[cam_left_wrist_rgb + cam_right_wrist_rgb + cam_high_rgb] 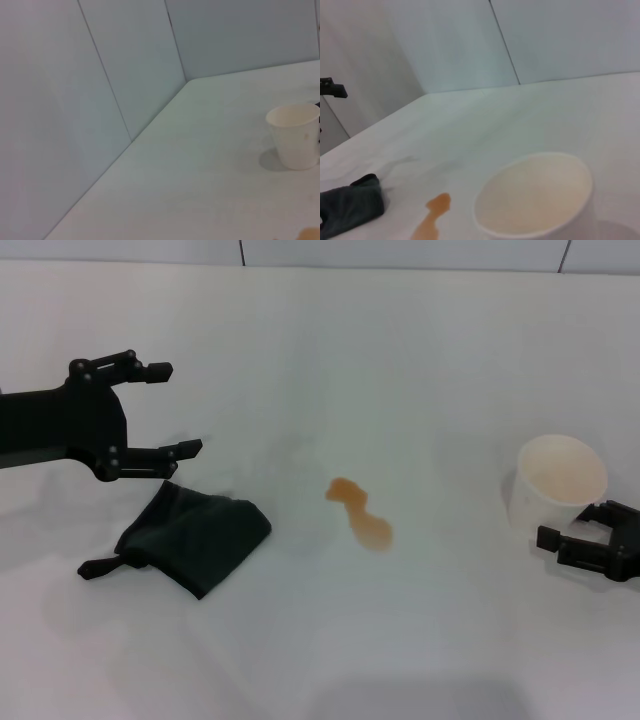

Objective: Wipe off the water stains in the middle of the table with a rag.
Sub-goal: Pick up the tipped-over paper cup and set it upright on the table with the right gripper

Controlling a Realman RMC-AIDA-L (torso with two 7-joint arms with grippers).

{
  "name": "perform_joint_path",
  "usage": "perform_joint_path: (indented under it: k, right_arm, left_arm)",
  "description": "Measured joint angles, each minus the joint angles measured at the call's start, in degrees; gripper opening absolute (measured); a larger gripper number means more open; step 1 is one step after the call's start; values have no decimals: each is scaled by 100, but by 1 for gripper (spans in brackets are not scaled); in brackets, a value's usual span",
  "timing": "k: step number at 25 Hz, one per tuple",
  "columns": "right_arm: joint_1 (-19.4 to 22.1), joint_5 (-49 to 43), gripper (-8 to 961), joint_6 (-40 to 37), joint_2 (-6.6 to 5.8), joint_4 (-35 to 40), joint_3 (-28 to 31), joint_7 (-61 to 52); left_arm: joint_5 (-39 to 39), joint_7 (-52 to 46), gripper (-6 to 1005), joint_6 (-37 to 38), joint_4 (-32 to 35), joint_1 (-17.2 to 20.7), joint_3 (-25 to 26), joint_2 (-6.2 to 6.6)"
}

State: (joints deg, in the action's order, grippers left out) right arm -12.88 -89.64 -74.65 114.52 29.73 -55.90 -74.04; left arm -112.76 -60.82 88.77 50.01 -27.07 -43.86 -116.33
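The stains (360, 513), a small orange-brown puddle with two lobes, lie in the middle of the table (330, 350). The rag (195, 533) lies crumpled to their left, apart from them, its loop tab on the side away from them. The left gripper (176, 410) is above the rag's far edge, its fingers spread wide and holding nothing. The right gripper (562, 540) rests just beside a white cup (556, 480), fingers apart, empty.
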Motion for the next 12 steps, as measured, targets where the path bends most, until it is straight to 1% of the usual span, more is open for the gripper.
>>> perform_joint_path:
  k: [12]
  right_arm:
    - [204,-1,852,-289,0,132,47,6]
  left_arm:
    - [0,1,815,18,0,9,0,-13]
